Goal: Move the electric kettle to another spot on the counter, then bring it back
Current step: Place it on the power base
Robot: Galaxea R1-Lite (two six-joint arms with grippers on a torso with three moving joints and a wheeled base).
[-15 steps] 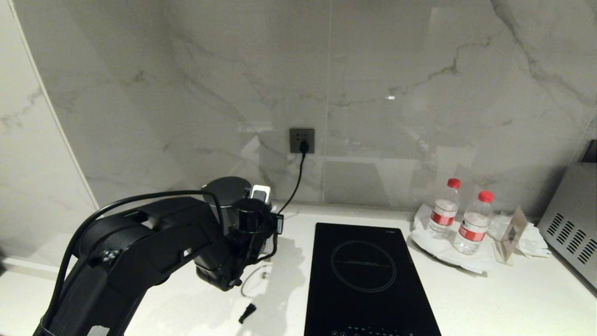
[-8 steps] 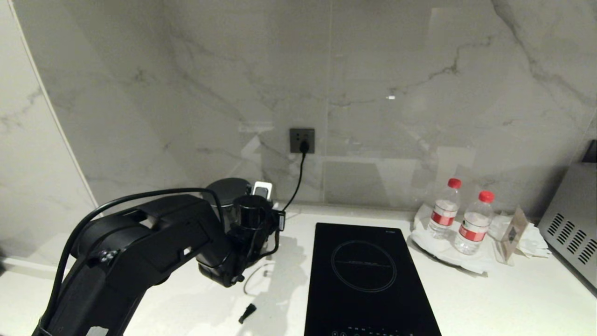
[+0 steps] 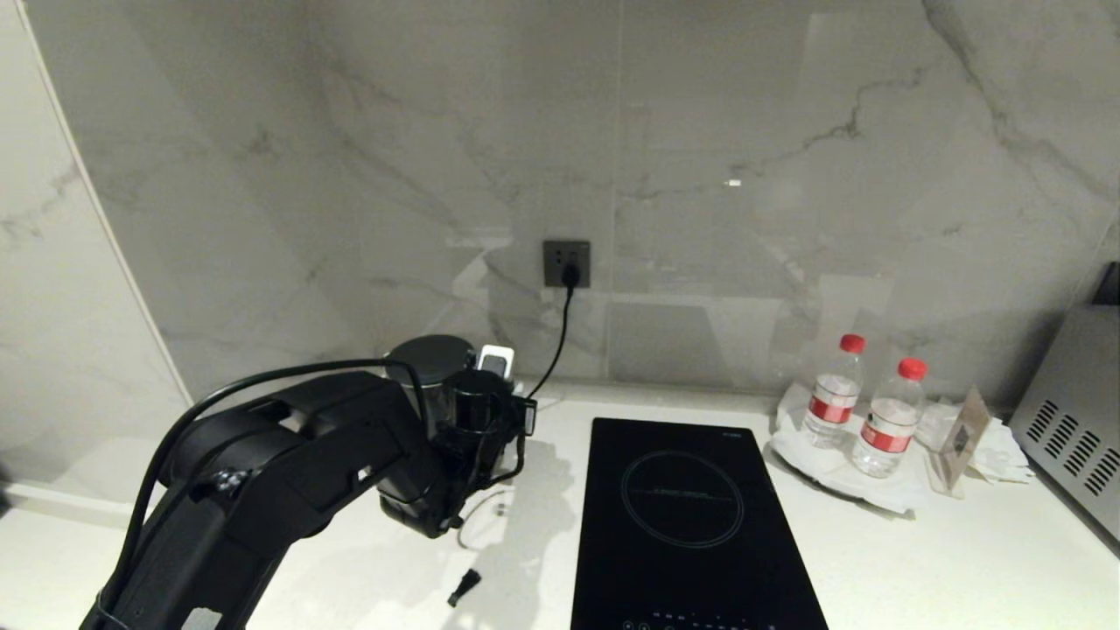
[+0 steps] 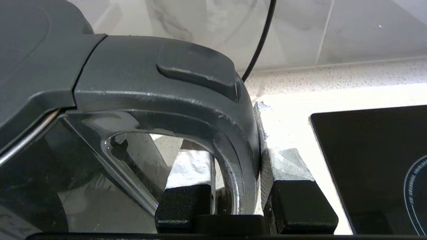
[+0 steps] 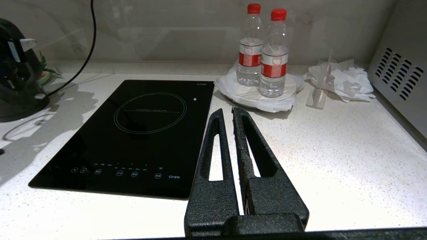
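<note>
The black electric kettle (image 3: 429, 357) stands at the back left of the white counter (image 3: 962, 560), mostly hidden by my left arm; only its flat lid and part of the clear body below it show. In the left wrist view its loop handle (image 4: 186, 83) fills the picture. My left gripper (image 4: 233, 186) is shut on that handle, one finger inside the loop and the other outside. Whether the kettle's bottom rests on anything is hidden. The kettle also shows as a dark mass (image 5: 16, 76) at the edge of the right wrist view. My right gripper (image 5: 228, 113) hangs shut and empty over the counter (image 5: 333, 150), beside the hob.
A black induction hob (image 3: 691, 525) lies right of the kettle. Two water bottles (image 3: 831, 394) stand on a white plate at the back right, beside crumpled tissue and a grey vented appliance (image 3: 1076, 411). A cord runs from the wall socket (image 3: 566, 262). A small black piece (image 3: 464, 586) lies near the front.
My left arm's elbow has shifted a little to the right. The kettle and the gripper on its handle have barely moved. The right arm has stayed still.
</note>
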